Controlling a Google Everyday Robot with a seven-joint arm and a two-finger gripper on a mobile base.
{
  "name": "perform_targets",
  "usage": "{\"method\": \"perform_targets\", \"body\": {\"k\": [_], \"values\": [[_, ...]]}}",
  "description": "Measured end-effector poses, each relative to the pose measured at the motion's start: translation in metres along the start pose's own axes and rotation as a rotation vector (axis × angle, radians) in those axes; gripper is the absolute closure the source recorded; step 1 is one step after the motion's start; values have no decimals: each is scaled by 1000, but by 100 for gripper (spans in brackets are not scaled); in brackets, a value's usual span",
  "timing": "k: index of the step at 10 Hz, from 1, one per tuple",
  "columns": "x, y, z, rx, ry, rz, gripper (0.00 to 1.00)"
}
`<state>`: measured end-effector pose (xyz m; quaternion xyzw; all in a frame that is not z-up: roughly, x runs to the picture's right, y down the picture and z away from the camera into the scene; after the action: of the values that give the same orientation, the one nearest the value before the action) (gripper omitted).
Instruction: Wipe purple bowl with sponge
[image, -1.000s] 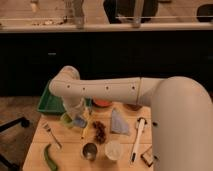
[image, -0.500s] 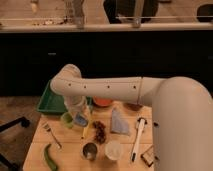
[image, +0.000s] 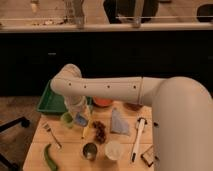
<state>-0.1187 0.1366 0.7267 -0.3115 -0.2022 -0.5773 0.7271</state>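
The white arm (image: 110, 90) reaches in from the right across the far edge of the wooden tabletop (image: 69, 149), bends at its elbow above the far left corner and drops down. The pincer (image: 78, 111) hangs low over the left half, right at the sponge (image: 81, 120), a small light-blue block; the pincer is clenched, but I cannot tell whether it touches the sponge. A green cup (image: 66, 119) stands just beside the sponge on its left, and a green tray (image: 51, 101) fills the far left corner behind them, so room is tight there. The orange bowl (image: 103, 102) sits at the far edge near the middle, partly under the arm. The purple bowl (image: 134, 106) is further right along that far edge, mostly hidden by the arm, well apart from the sponge. Between them lie a pale-blue cloth (image: 119, 123) and a dark red cluster (image: 100, 131) with something yellow (image: 87, 131) beside it. A white-handled tool (image: 138, 137) lies near the right edge. A fork (image: 52, 135) and a long green vegetable (image: 48, 156) lie by the left edge. A metal cup (image: 90, 151) and a white cup (image: 113, 150) stand at the near edge. Bare wood shows mainly between the fork and the metal cup.
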Motion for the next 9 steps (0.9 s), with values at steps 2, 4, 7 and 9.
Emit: {"method": "perform_targets", "body": {"k": [2, 4, 7, 9], "values": [[28, 12, 3, 15, -16, 62, 100], [48, 26, 9, 24, -36, 104, 100], [73, 41, 22, 29, -74, 160, 100], [85, 54, 28, 32, -92, 194, 100]]}}
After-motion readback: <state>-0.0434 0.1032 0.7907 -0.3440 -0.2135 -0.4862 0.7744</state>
